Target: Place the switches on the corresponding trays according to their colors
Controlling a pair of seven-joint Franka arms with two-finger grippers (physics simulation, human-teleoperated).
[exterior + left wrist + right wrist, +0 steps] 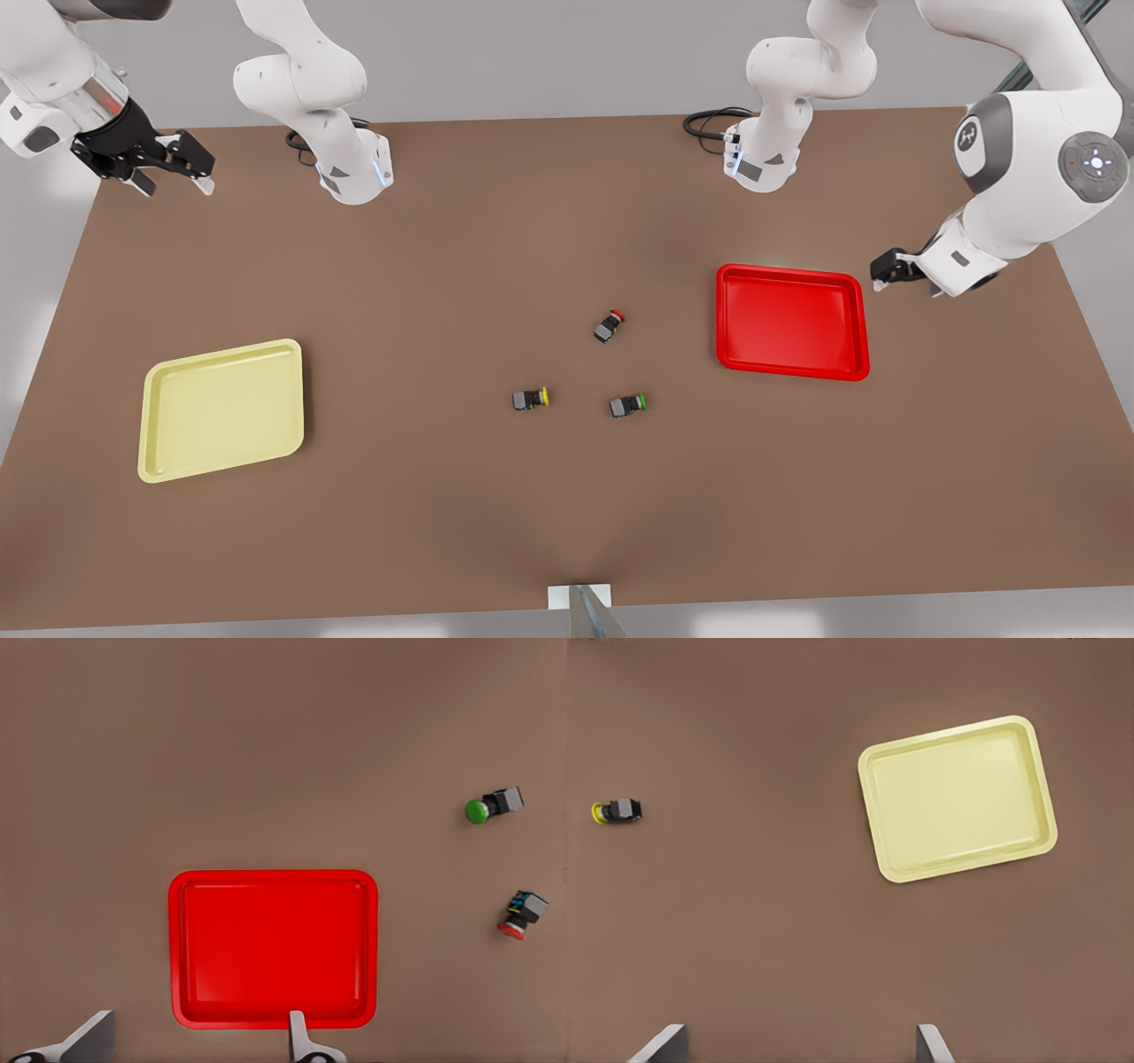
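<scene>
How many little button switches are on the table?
3, all between the trays: the red switch nearest the red tray, the yellow switch and green switch side by side below it.

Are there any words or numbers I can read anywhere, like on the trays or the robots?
No readable words or numbers.
Arm: a round logo mark, a symbol, not letters.
Red tray, yellow tray, switches: plain.
</scene>
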